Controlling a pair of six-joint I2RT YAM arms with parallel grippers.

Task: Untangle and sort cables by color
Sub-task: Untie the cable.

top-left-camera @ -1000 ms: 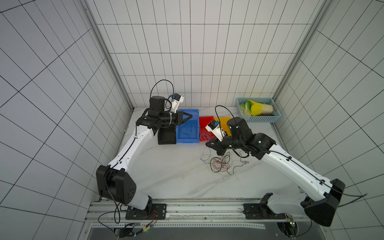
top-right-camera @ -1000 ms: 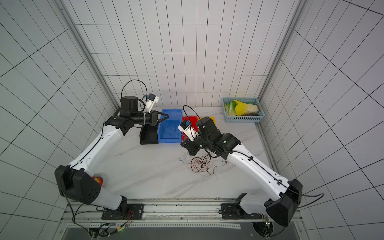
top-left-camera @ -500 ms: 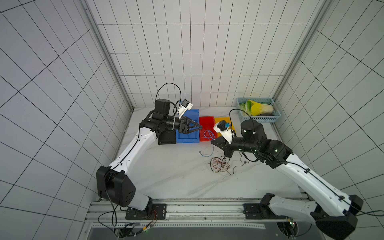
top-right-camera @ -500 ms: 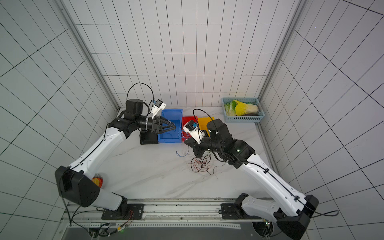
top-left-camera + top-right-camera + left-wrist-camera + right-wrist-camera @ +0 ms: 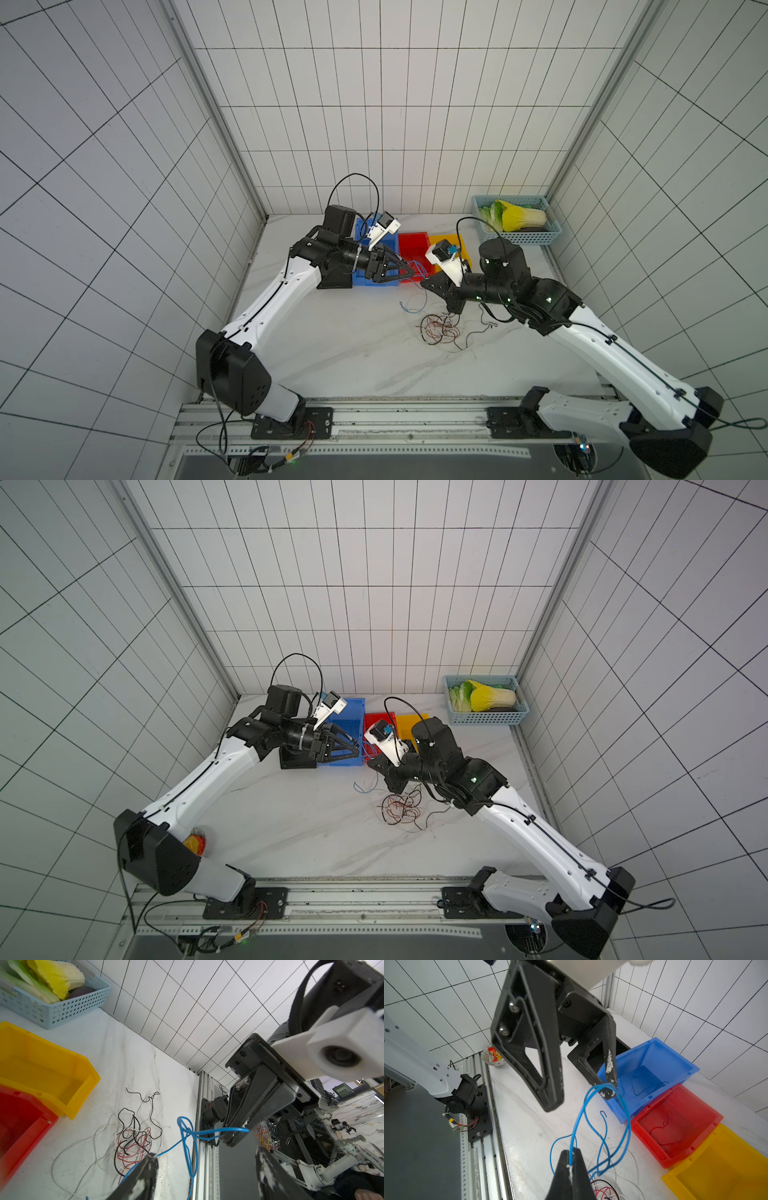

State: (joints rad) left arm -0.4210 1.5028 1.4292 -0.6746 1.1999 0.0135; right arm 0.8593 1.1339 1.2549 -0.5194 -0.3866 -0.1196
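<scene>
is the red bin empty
No, a red cable lies on the floor of the red bin in the right wrist view.

left gripper [image 5: 411, 274]: held level and pointing at the right arm, its tip above the front of the red bin [image 5: 413, 246]; from up here I can't tell how the jaws stand.
right gripper [image 5: 424, 284]: tip just beside the left one, nearly meeting it.
blue cable [image 5: 417, 269]: thin strands strung between the two tips, with a loose loop hanging above the table [image 5: 332, 357].
cables [image 5: 440, 332]: a red, white and black tangle on the marble below the right wrist.
bins: black bin [image 5: 332, 283], blue bin [image 5: 360, 233], red, then yellow bin [image 5: 439, 239], in a row at the back.
basket [image 5: 519, 237]: pale blue, in the far corner, holding a cabbage [image 5: 523, 217].
</scene>
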